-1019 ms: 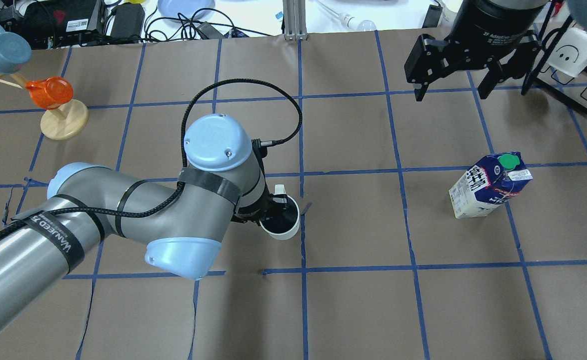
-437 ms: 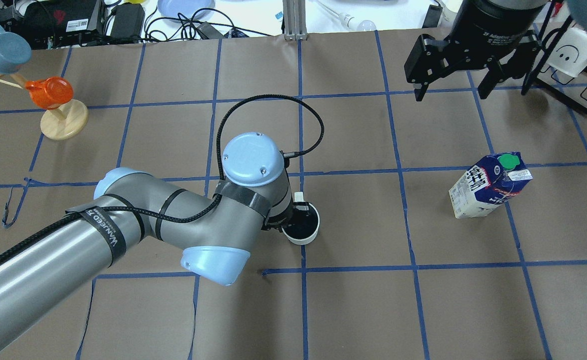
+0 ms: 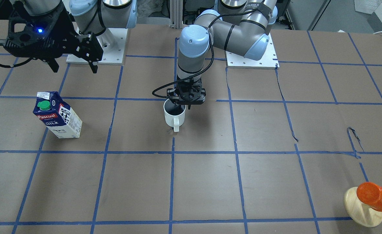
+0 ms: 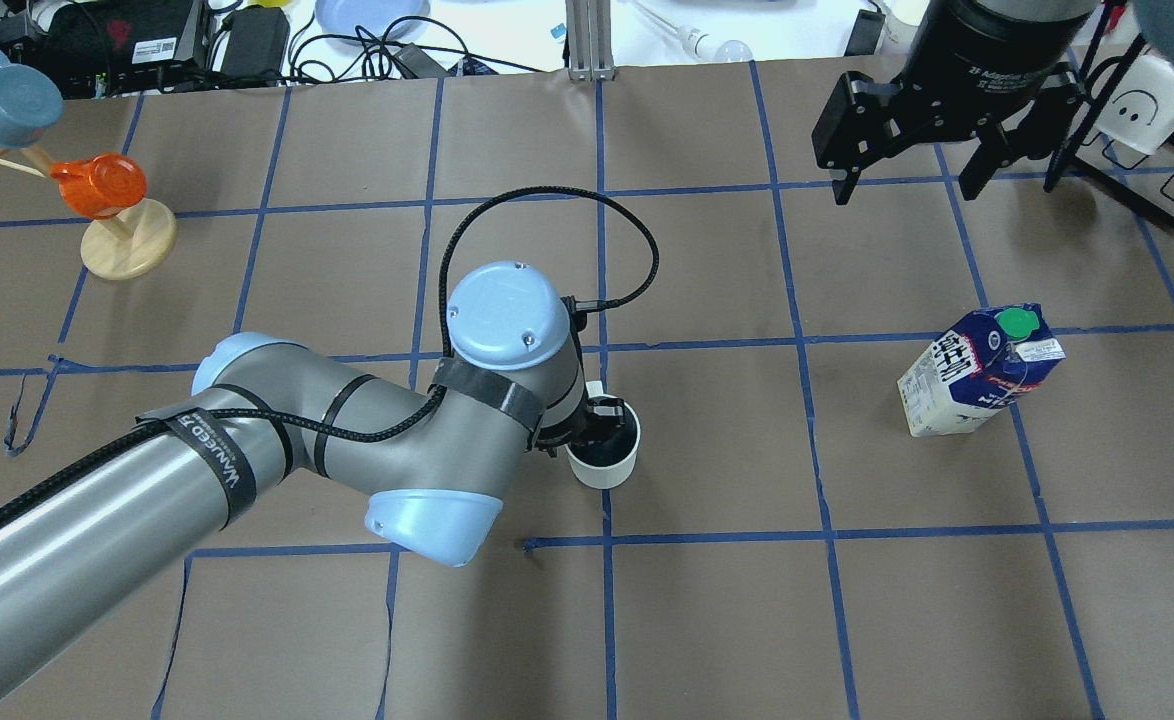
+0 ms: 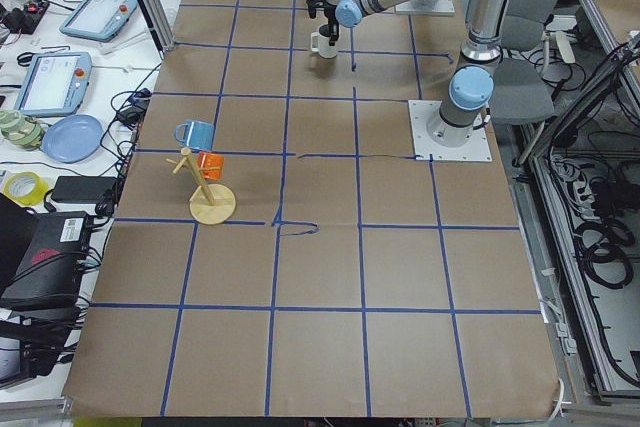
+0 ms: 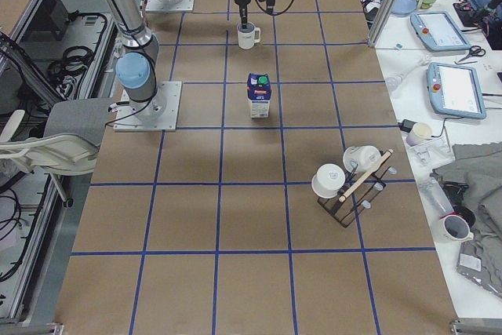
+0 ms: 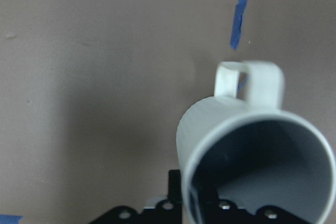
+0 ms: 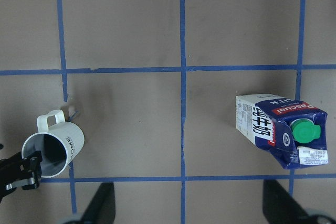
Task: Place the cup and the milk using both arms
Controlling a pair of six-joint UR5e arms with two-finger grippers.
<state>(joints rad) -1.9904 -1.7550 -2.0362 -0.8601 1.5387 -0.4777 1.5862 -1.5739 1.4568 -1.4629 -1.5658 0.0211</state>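
Observation:
The white cup [image 4: 604, 455] is upright near the table's middle, dark inside, its handle pointing away from the robot; it also shows in the front view [image 3: 174, 117] and the left wrist view [image 7: 252, 150]. My left gripper [image 4: 595, 420] is starting to open at the cup's rim on the robot's side, one finger inside. I cannot tell whether the cup rests on the table or hangs just above it. The milk [image 4: 982, 370] stands upright on the right side, green cap on top. My right gripper [image 4: 904, 192] is open and empty, high above the table, beyond the milk.
A wooden stand [image 4: 129, 238] with an orange and a blue cup is at the far left. A black rack [image 4: 1137, 140] with white mugs is at the far right. Cables and devices lie beyond the table's far edge.
My left arm has carried the cup to the right by about half a cup's width. The milk has not moved. The right gripper has barely shifted.

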